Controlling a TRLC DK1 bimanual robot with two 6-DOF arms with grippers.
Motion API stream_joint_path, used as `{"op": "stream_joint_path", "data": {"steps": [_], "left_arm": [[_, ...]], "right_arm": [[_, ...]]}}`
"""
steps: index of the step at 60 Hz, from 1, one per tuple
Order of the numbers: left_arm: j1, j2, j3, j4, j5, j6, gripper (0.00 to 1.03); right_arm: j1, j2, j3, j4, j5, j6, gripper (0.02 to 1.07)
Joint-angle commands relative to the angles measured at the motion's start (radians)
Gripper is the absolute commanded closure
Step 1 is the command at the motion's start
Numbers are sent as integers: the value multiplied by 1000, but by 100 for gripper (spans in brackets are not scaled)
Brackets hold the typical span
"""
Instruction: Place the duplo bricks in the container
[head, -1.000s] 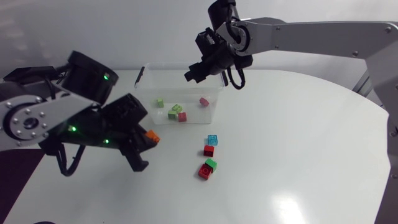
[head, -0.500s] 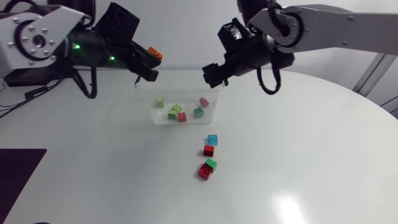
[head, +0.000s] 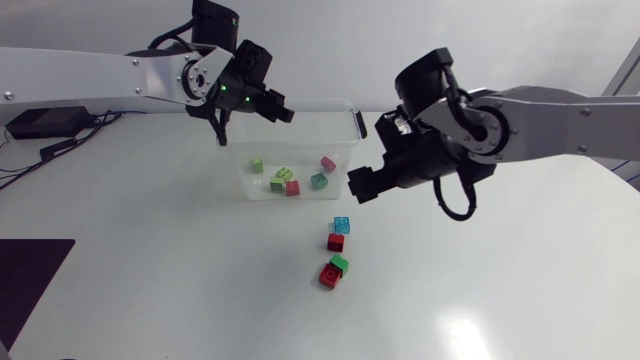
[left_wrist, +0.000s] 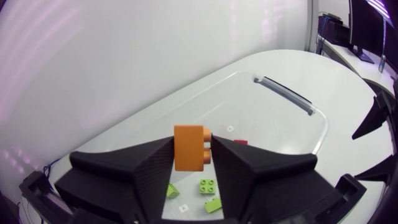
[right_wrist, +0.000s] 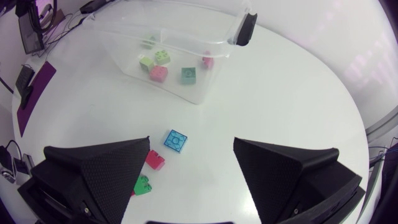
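Observation:
My left gripper (head: 272, 108) hangs over the back left of the clear container (head: 350, 112). In the left wrist view it (left_wrist: 193, 149) is shut on an orange brick (left_wrist: 189, 142), with the container (left_wrist: 283, 93) below. Several bricks lie inside: pink (head: 328, 162), green (head: 319, 181), red (head: 293, 187), lime (head: 283, 177). My right gripper (head: 362, 188) stands open just off the container's front right corner. Below its spread fingers (right_wrist: 191, 144) lie a blue brick (right_wrist: 176, 140), a red one (right_wrist: 155, 160) and a green one (right_wrist: 143, 185).
On the table in front of the container the loose bricks form a short line: blue (head: 342, 224), red (head: 336, 242), green (head: 340, 263), red (head: 328, 276). The container has dark handles at its ends (right_wrist: 246, 28).
My left arm swung up and right with the orange brick, from the table's front left to above the container. My right gripper opened, a green brick landed in the container, and it moved down to the right.

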Motion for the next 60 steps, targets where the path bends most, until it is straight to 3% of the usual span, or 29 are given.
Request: {"op": "stream_joint_path", "data": {"steps": [1,5,25,38,52,60], "left_arm": [[14,20,32,15,-17,-37,14],[17,-20,-2,20,-21,-53,7],[8,-477,-388,54,-17,-42,7],[-6,-722,-617,9,12,-11,8],[-14,-934,-783,-95,57,19,10],[-89,-957,-823,-166,66,38,10]], "right_arm": [[20,72,-27,33,17,48,10],[24,125,-12,45,26,61,10],[73,326,69,93,64,146,12],[106,403,118,94,73,167,12],[90,455,143,77,87,181,27],[93,481,151,62,87,184,38]]}}
